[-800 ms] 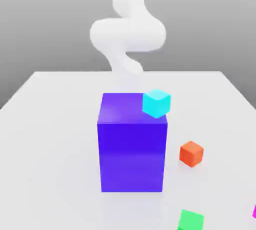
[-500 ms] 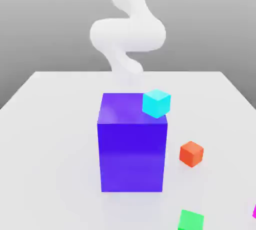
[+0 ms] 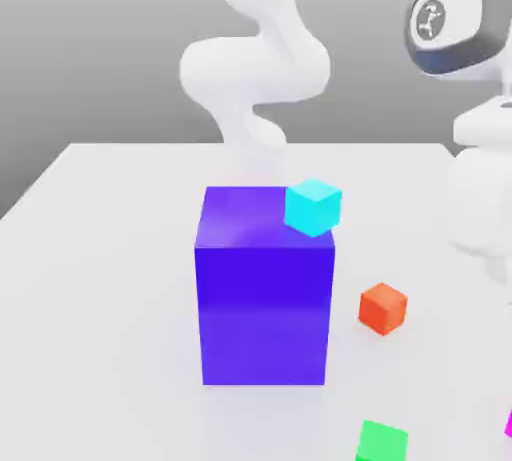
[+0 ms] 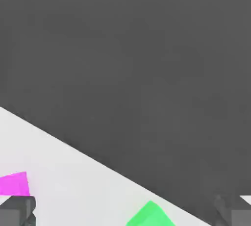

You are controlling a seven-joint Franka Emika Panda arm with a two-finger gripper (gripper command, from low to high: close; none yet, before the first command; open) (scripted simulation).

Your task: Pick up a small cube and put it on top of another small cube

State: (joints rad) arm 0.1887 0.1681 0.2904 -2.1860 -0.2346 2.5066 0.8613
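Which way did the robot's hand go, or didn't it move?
Yes, the hand moved: down, to beside the blue block, on the exterior view's right.

Simulated lab, seemingly; robot arm (image 3: 262, 59), table with blocks.

The small cube (image 4: 14, 184) is bright magenta-pink, lying on the pale surface near its edge, seemingly flat on one face, though it is partly cut off in both views.
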